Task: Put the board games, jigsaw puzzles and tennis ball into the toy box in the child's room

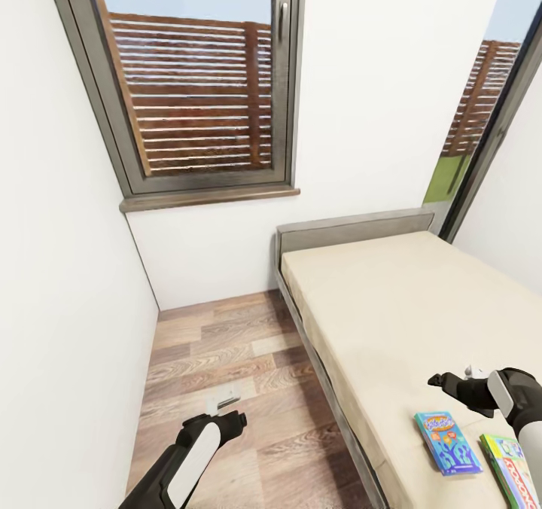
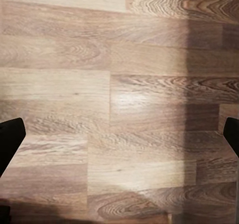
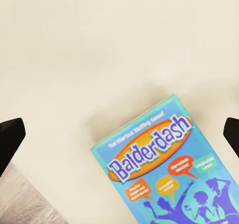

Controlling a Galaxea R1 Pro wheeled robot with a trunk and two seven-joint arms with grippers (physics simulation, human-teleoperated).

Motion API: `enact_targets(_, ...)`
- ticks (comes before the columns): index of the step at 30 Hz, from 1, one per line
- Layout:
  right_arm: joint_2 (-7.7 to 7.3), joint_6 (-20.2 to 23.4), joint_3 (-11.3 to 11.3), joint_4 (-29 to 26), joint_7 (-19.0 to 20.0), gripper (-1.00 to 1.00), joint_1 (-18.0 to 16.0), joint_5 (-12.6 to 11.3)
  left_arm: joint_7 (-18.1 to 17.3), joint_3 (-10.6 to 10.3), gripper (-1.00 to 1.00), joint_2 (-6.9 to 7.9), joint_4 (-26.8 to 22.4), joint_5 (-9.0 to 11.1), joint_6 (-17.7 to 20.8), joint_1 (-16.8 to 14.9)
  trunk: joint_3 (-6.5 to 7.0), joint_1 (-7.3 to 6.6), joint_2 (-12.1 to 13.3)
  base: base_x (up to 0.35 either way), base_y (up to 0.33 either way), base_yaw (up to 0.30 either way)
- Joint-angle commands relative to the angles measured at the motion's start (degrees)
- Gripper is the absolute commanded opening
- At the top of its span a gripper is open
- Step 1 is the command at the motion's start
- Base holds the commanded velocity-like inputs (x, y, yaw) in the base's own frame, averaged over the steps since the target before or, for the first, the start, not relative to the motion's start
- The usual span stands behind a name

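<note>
Two board games lie flat on the bed (image 1: 391, 306) near its front left. One is a blue "Balderdash" box (image 1: 448, 441) (image 3: 164, 169); the other is a green-white-red box (image 1: 512, 473) cut off by the frame edge. My right gripper (image 1: 446, 385) (image 3: 121, 137) hovers open above the mattress, just beyond the blue box, with nothing between its fingers. Over the wooden floor, my left gripper (image 1: 230, 416) (image 2: 119, 144) is open and empty. The table, toy box, jigsaw puzzles and tennis ball are out of view.
The bed has a grey headboard (image 1: 354, 230) against the far wall, to the right of a large window (image 1: 199, 80). A strip of wood floor (image 1: 226, 351) runs between the bed's side rail and the white wall on the left.
</note>
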Motion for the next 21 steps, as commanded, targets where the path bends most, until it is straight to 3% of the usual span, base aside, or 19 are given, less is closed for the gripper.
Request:
enact_targets(1,-0.02,0.3,-0.2,-0.1,0.0,1.0,0.0,-0.3,0.5,-0.1,1.0,0.03,-0.1,0.5,0.0,0.0,-0.14,0.0,0.0,0.0,0.0,0.0)
enact_targets(21,-0.89,0.3,-0.3,-0.1,0.0,1.0,-0.1,-0.3,0.5,-0.1,1.0,0.06,-0.1,0.5,0.0,0.0,-1.96,0.0,0.0,0.0,0.0,0.0)
